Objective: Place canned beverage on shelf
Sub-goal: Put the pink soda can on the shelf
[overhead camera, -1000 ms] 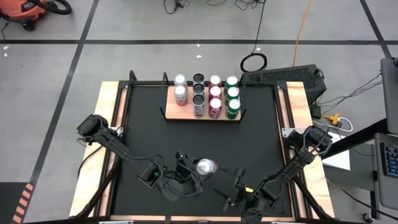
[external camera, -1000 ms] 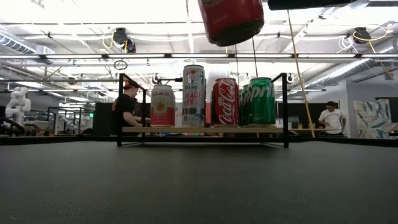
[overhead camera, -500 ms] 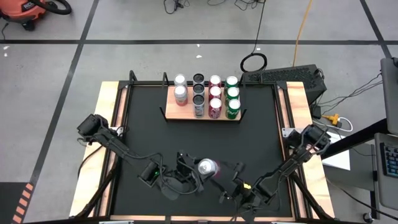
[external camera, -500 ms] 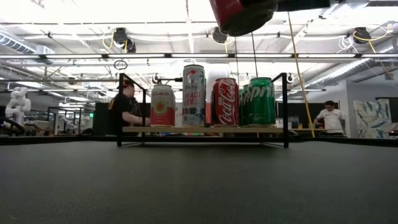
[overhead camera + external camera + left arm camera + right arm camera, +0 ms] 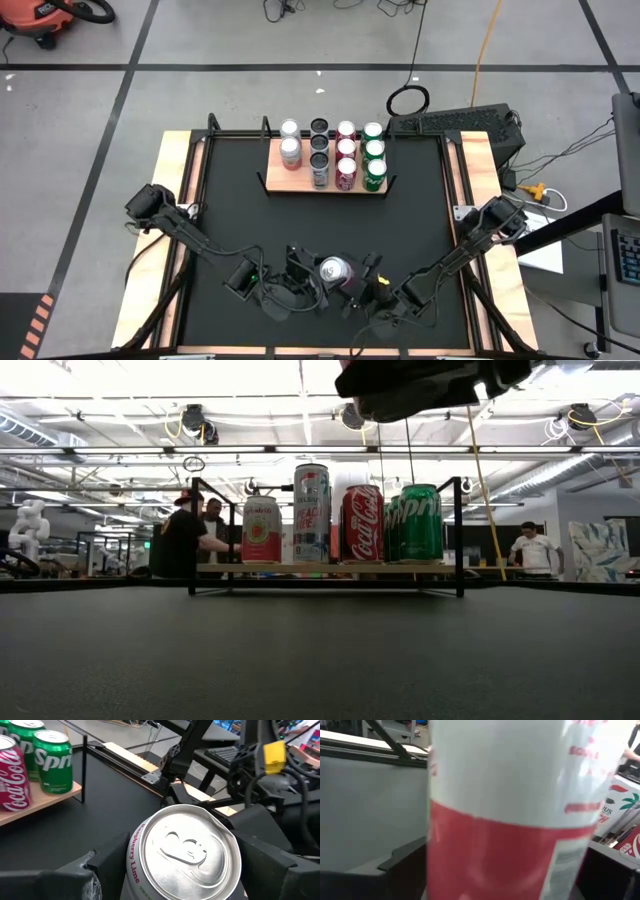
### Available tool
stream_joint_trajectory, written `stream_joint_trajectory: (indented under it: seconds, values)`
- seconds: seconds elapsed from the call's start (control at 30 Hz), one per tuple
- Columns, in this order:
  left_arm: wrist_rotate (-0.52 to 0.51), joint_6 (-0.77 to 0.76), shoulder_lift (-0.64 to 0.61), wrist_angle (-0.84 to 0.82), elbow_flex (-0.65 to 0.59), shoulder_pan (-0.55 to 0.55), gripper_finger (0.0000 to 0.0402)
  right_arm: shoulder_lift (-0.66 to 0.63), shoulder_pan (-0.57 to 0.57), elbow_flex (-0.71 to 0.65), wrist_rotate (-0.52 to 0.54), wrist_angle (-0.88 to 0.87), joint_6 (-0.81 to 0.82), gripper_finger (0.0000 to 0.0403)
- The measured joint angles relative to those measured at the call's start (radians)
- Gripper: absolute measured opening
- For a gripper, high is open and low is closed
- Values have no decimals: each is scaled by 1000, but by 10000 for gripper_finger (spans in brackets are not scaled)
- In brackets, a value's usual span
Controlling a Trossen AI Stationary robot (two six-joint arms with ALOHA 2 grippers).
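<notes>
A red-and-white beverage can (image 5: pixel 333 270) with a silver top (image 5: pixel 185 850) hangs upright over the near middle of the black mat, with my left gripper (image 5: pixel 322 277) shut on it. My right gripper (image 5: pixel 358 286) stands open beside it on the right. Its fingers are on either side of the can's wall (image 5: pixel 505 810), which fills the right wrist view. The shelf (image 5: pixel 300 184), a light wooden board with black brackets, sits at the mat's far middle and bears several upright cans (image 5: pixel 362 523). In the low view the right gripper's dark body (image 5: pixel 410 382) hides the held can. My left gripper pinches the can's side wall (image 5: pixel 134 866) between its two fingers, a little below the top rim. The fingers come nearly level from the table's left. The can stands upright, lifted clear of the mat. My right gripper's fingers flank the can; whether they touch it I cannot tell.
The shelf's near-left corner (image 5: pixel 288 181) is bare wood. Narrow wooden strips (image 5: pixel 175 200) edge the mat on both sides. Beyond the far edge, people (image 5: pixel 195 540) stand in the room. The bare mat (image 5: pixel 320 225) lies between the can and the shelf.
My right gripper has gone toward the table's left, up to the held can, and its fingers now stand on either side of it. In the low view its dark body now covers the can's red underside. The can has stayed lifted in my left gripper.
</notes>
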Motion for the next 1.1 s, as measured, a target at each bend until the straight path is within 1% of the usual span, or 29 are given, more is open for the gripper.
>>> stream_joint_trajectory:
  seconds: [0.23,0.3,0.37,0.53,0.63,0.73,0.9,1.1]
  values:
    - [13,0,0,0,0,0,301,0,-5,0,10,21,-28,391]
    - [13,0,0,-1,0,0,301,0,-4,0,10,21,-29,382]
    - [13,1,0,-4,0,1,301,0,-4,0,9,21,-30,362]
    - [11,3,0,-5,0,2,301,0,-6,0,10,21,-29,296]
    - [7,2,0,-7,0,2,301,0,-7,0,11,21,-29,271]
    - [7,2,0,-9,0,2,301,0,-8,0,12,21,-29,268]
    - [10,3,0,-9,0,2,301,0,-8,0,11,21,-30,285]
    - [25,30,0,-11,0,2,302,0,-8,0,16,19,-39,277]
